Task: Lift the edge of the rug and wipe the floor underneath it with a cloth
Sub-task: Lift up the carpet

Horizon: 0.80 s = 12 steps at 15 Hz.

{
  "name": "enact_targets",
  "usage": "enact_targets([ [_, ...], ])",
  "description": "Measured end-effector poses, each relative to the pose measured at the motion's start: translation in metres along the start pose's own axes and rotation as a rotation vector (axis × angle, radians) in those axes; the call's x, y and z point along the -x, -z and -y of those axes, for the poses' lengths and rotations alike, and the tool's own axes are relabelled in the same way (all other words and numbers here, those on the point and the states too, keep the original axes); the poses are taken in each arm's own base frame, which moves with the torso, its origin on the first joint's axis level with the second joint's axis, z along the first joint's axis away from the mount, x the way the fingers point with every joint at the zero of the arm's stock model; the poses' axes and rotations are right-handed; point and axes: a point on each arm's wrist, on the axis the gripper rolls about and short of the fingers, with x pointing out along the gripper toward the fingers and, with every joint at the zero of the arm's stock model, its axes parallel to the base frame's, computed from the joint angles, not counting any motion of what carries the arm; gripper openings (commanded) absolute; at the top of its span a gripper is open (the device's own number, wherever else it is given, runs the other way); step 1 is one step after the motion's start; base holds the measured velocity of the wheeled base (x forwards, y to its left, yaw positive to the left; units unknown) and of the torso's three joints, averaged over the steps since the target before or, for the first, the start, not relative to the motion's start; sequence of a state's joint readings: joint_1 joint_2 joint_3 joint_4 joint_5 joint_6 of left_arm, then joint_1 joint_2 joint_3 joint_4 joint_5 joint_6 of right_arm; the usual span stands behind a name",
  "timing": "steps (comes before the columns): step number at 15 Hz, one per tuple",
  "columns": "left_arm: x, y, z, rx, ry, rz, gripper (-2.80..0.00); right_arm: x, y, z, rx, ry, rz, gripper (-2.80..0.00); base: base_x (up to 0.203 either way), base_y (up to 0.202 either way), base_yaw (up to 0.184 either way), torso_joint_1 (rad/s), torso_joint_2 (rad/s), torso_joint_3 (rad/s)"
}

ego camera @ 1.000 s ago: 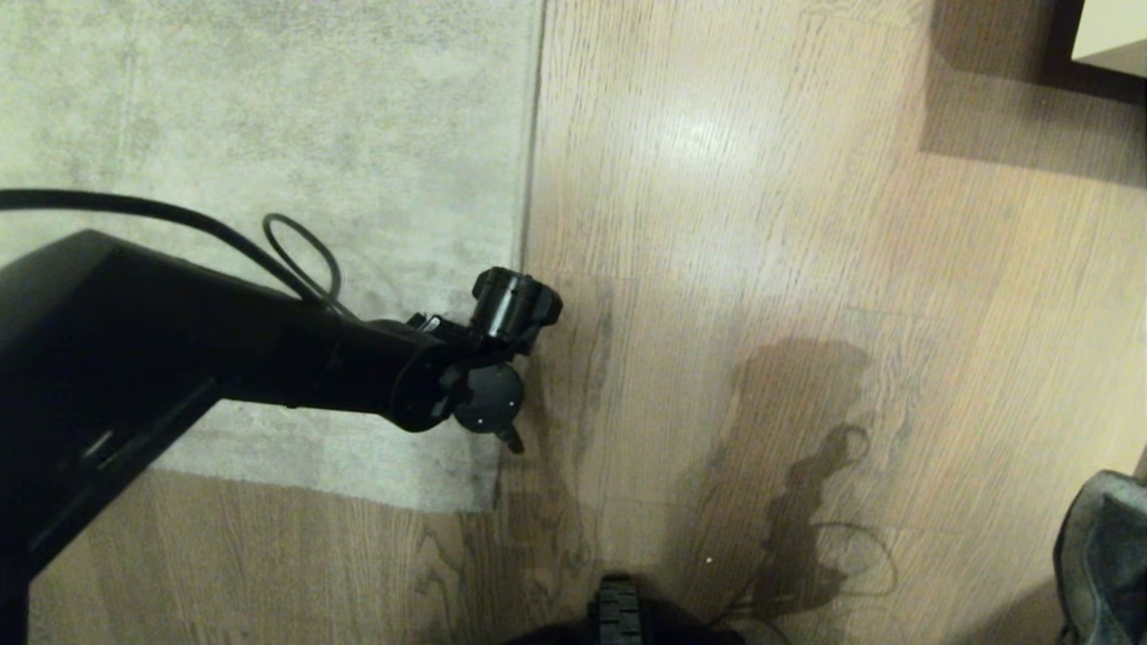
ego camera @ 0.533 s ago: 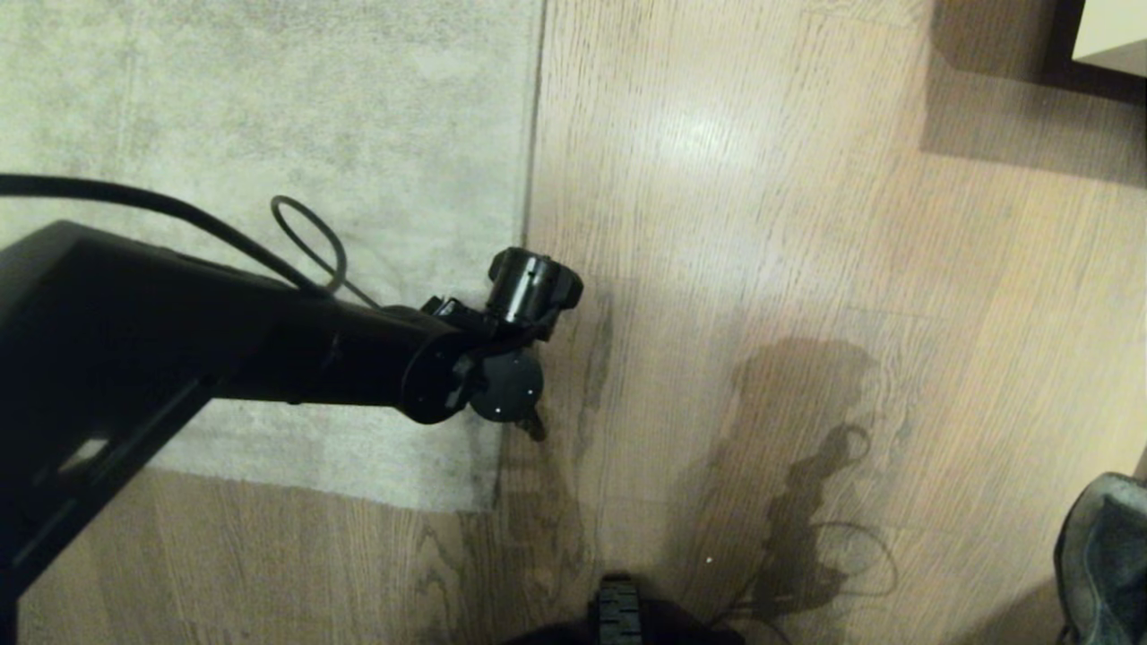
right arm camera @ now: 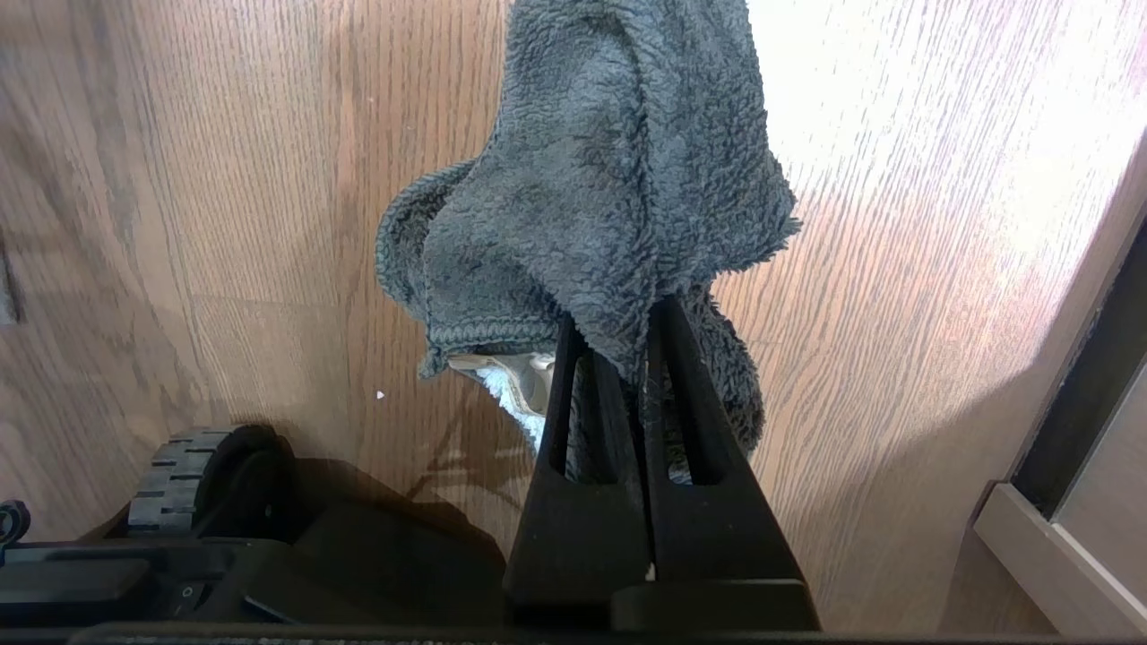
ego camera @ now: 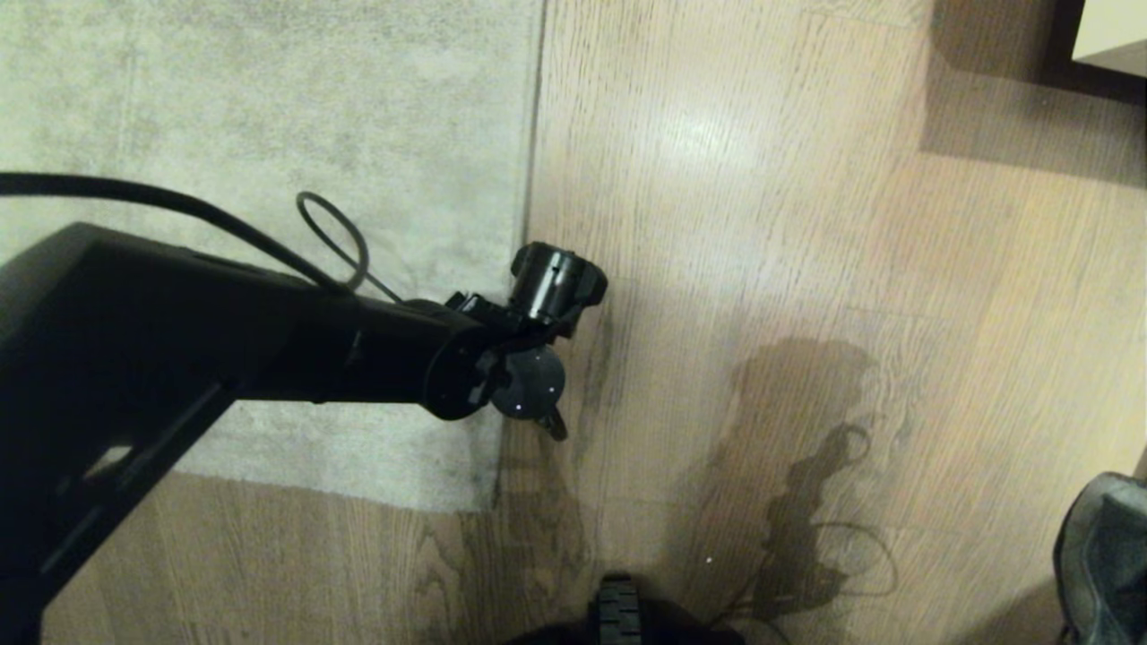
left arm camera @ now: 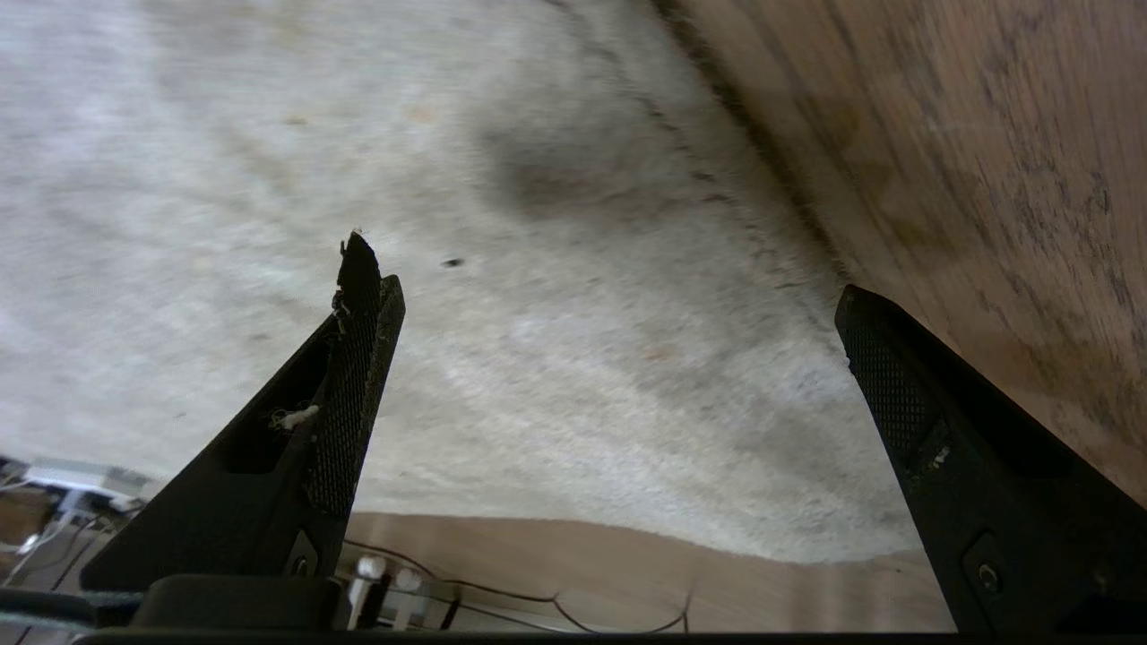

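Pale grey-beige short-pile rug (ego camera: 269, 134) lies flat on the light brown wood-plank floor (ego camera: 762, 179) in the head view, its long straight edge unlifted. The black left arm reaches across the rug, its wrist over that edge near the rug's corner; the left gripper (ego camera: 557, 426) barely peeks out beneath it. A fold of small dark grey-green fleecy cloth (ego camera: 1107, 555) hangs well apart from the rug, over bare planks.

In the left wrist view the left gripper's 2 fingers (left arm camera: 354, 394) are spread wide, one over the rug (left arm camera: 448, 224), the other over the floor (left arm camera: 986, 134) just past the edge (nothing between them).

In the right wrist view the right gripper (right arm camera: 618, 349) has its fingers pressed together, pinching the cloth (right arm camera: 609, 179), which dangles above the floor (right arm camera: 224, 179).

By my reading, only the cloth pickup is done: gripping the edge, lifting it and wiping underneath remain.
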<state>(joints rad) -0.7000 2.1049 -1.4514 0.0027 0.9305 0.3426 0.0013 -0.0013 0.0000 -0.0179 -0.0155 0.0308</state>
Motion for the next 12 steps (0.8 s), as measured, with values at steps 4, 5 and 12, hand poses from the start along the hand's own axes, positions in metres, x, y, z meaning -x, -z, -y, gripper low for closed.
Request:
enact_targets([
  [4,-0.016,0.001,0.010,0.017,0.018,0.012,0.00,0.000,0.000,0.000,0.000,0.000,0.000,-2.80,0.000,0.000,0.000,0.000,0.00,0.000],
  [5,-0.018,0.002,0.012,0.012,0.017,0.008,0.00,0.000,0.000,0.000,0.001,0.000,0.000,-2.80,0.000,0.000,0.000,0.000,0.00,0.000],
  [12,-0.029,0.007,0.018,-0.013,0.017,-0.013,0.00,0.000,0.000,0.000,0.000,0.000,0.000,-2.80,0.000,0.000,0.000,0.000,0.00,0.000],
])
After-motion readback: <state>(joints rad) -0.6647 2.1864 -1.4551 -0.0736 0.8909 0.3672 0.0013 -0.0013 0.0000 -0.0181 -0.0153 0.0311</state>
